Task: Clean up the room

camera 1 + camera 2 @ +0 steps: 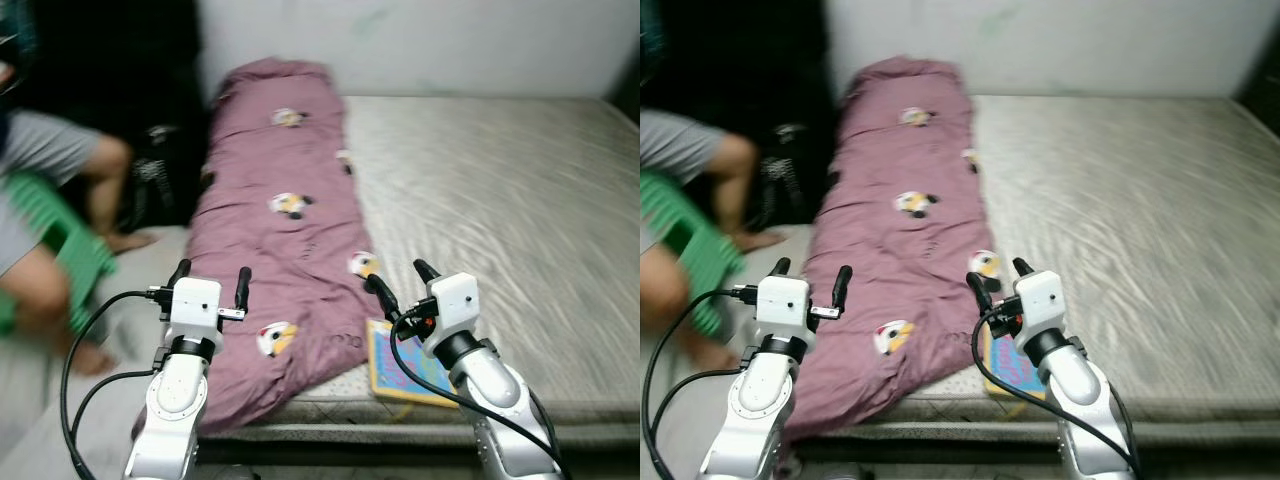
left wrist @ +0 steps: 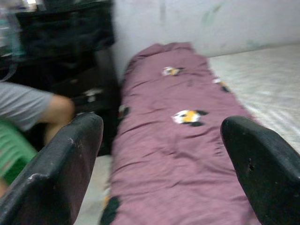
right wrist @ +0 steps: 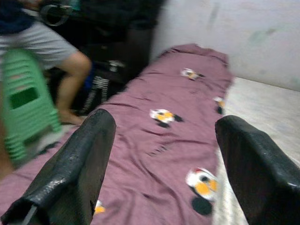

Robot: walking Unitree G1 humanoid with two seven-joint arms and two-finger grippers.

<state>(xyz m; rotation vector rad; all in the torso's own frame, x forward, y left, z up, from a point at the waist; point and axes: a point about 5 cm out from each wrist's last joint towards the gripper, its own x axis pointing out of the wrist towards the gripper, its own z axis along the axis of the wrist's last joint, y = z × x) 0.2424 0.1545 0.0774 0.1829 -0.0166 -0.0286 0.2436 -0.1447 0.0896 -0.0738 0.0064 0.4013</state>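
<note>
Blur softening everything. Nearest, left gripper [image 1: 210, 278] and right gripper [image 1: 399, 282] both hovering with fingers spread wide, holding nothing. Just beneath the right one, colourful book [image 1: 400, 368] lying at the mattress [image 1: 500, 200] edge, partly hidden by the arm. Beyond, purple blanket [image 1: 285, 220] stretching along the mattress toward the wall [image 1: 420, 40]. Off left, person [image 1: 50, 190] sitting on green stool [image 1: 70, 250], cut off by the edge.

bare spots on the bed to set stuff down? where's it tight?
Free: the wide grey mattress between the long maroon quilt and the far wall, robot's right side. Crowded: the near edge, where a colourful flat book lies beside the quilt under the open right gripper. The open left gripper hovers over the quilt; a person on a green stool sits alongside.
</note>
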